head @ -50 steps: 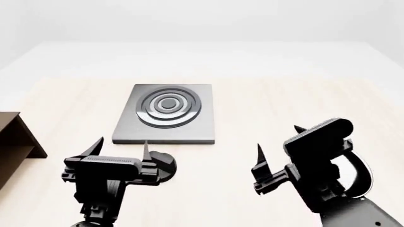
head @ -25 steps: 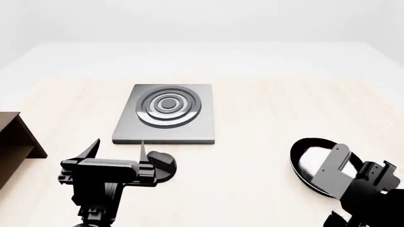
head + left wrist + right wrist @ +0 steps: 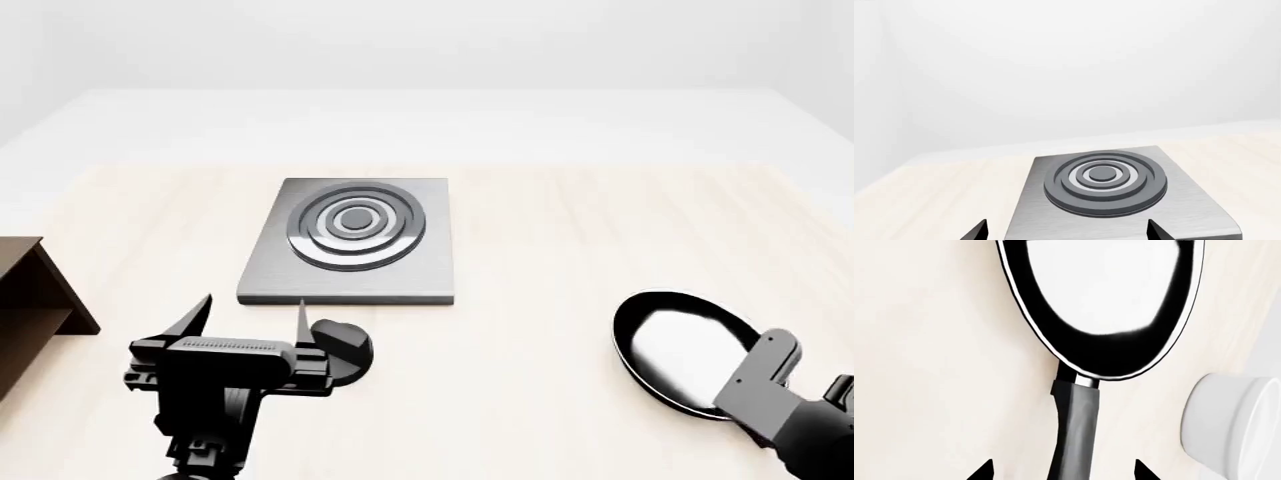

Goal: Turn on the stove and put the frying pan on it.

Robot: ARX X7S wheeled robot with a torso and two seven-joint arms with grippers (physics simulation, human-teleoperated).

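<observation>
- While the frying pan (image 3: pixel 678 350) lies on the surface (image 3: pixel 534 250) to the right, well apart from the stove (image 3: pixel 352 240), the right gripper (image 3: pixel 1062 471) straddles its handle (image 3: pixel 1077 435), fingers wide, apparently lined up to grasp it.
- Left gripper (image 3: pixel 254 315), fingers spread and empty, hangs over the black knob (image 3: pixel 340 350) just in front of the stove, likely so it can turn it on.
- White bowl (image 3: pixel 1237 425) sits beside the handle, a possible bump risk.

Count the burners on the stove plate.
1: a single set of concentric rings centred toward the far half of the stove. Its knob sits on the table nearer the robot, behind the left tool.
</observation>
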